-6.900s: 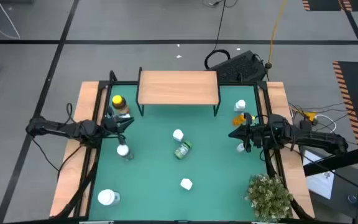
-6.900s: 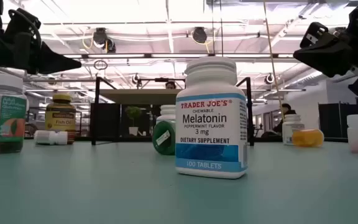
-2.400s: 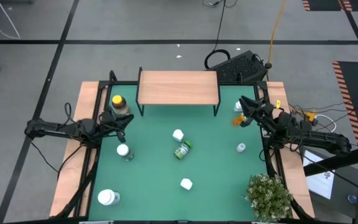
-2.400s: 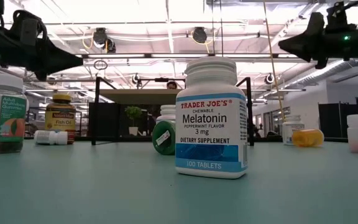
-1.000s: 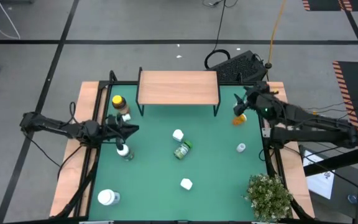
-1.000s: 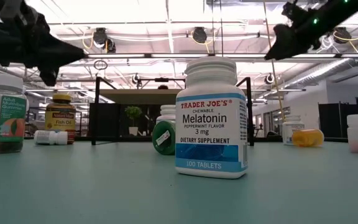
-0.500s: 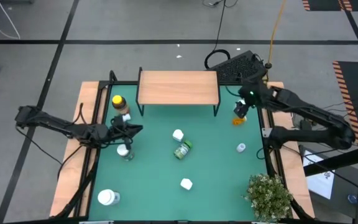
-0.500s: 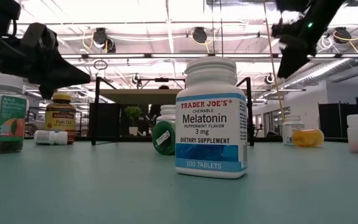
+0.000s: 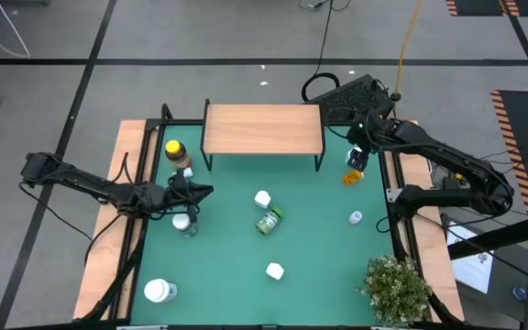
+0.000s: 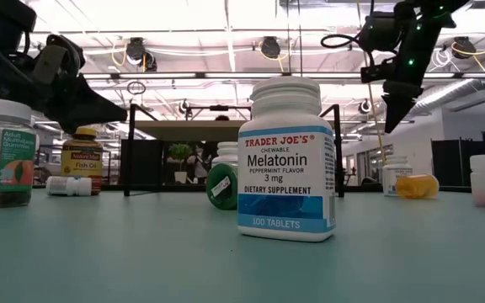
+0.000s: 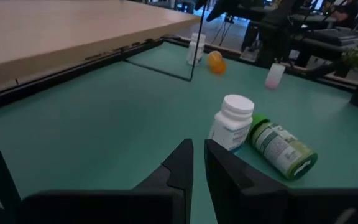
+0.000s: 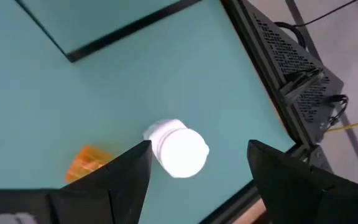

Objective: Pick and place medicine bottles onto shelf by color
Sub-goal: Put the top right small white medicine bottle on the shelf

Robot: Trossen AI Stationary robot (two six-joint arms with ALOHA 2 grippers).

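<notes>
The light-wood shelf (image 9: 264,128) stands at the table's far edge on thin black legs. My right gripper (image 12: 197,167) hangs open, pointing down, above an upright white-capped bottle (image 12: 180,149) near the shelf's right leg; its fingers touch nothing. An orange bottle (image 12: 86,163) lies beside that one. My left gripper (image 9: 207,191) is shut and holds nothing, hovering level above the mat at the left. It points toward a white bottle (image 11: 231,122) and a green bottle (image 11: 282,147) that lies on its side. An amber bottle with a yellow cap (image 9: 174,151) stands at the far left.
More white bottles stand on the green mat at the left (image 9: 183,222), near centre (image 9: 274,270), near left (image 9: 159,291) and right (image 9: 356,217). A leafy plant (image 9: 397,289) sits at the near right corner. A black device (image 9: 351,96) lies behind the table.
My right gripper has swung toward the table's far edge and the shelf's right leg and tipped from slanting to pointing down over the white-capped bottle, and has opened. My left gripper has sunk a little toward the mat and rolled slightly, staying shut.
</notes>
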